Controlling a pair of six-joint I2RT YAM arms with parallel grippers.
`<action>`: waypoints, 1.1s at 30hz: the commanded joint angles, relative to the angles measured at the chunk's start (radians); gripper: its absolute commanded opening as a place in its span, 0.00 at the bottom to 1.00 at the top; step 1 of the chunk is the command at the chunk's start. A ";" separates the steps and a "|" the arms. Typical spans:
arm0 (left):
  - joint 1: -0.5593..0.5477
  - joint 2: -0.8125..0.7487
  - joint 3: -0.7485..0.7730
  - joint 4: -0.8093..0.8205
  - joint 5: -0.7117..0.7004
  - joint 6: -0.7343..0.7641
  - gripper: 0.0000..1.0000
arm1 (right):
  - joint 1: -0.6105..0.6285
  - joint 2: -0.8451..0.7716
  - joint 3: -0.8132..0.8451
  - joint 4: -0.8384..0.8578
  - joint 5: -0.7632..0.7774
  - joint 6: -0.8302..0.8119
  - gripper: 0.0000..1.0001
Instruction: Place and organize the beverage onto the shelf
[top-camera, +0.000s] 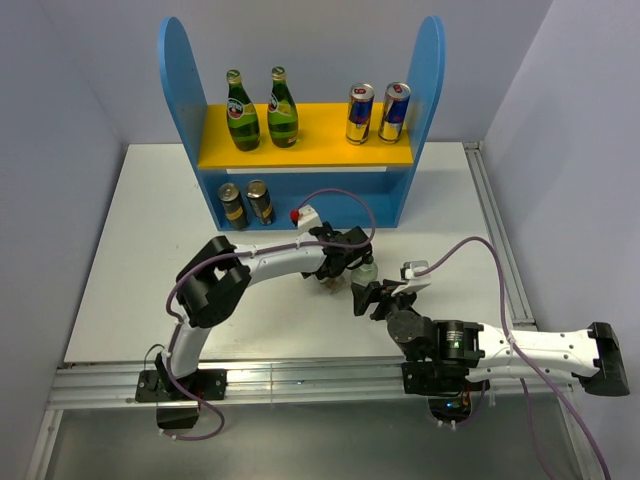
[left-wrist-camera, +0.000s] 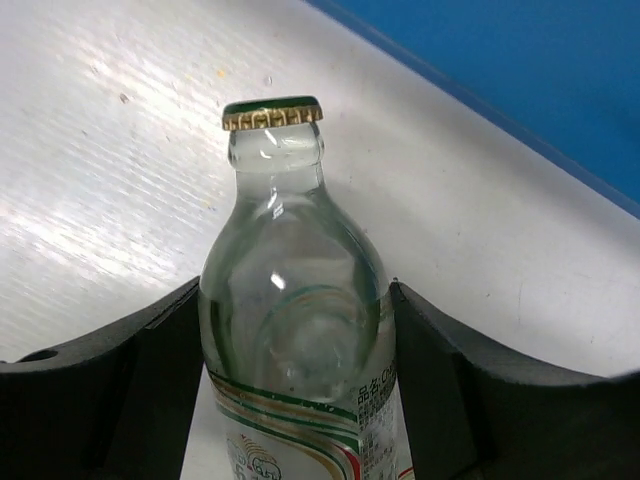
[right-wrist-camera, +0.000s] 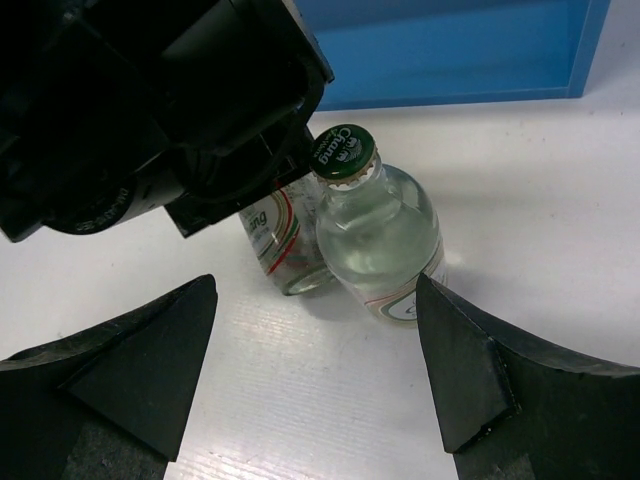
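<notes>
Pale grey walls around a white tabletop (top-camera: 130, 290). At top centre of the overhead frame, small two-level rack (top-camera: 180, 90) with tall round-topped blue side panels and blue back. Carries on its yellow upper board (top-camera: 315, 140) two green glass bottles with labels (top-camera: 242, 115) at left and two blue-and-silver cans (top-camera: 361, 113) at right. Keeps two dark brown-gold cans (top-camera: 233, 206) upright on the blue base, at the lower left. Below the rack, mid-frame, left gripper (left-wrist-camera: 295, 300) closed partway around a clear glass bottle with a green crown cap (left-wrist-camera: 290, 230). Black fingers (left-wrist-camera: 130, 380) against both flanks of the body, bottle tilted, foot on the table in the right wrist view. Just right of it, second clear green-capped bottle (right-wrist-camera: 380, 240), upright on the table, so close that touching or apart cannot be told. Right gripper (top-camera: 370, 298) just below the pair in the overhead frame, pointed at them, spread wide and holding nothing, with the second bottle ahead of its tips. Both clear bottles off the rack, near its front.
</notes>
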 joint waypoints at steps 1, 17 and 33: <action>-0.007 -0.107 0.075 -0.026 -0.185 0.070 0.00 | 0.008 0.008 0.008 0.019 0.018 0.004 0.87; 0.020 -0.053 0.122 0.342 -0.394 0.420 0.00 | 0.007 0.027 0.014 0.014 0.034 0.005 0.87; 0.111 0.088 0.250 0.761 -0.326 0.819 0.00 | 0.007 0.054 0.020 0.026 0.032 -0.004 0.87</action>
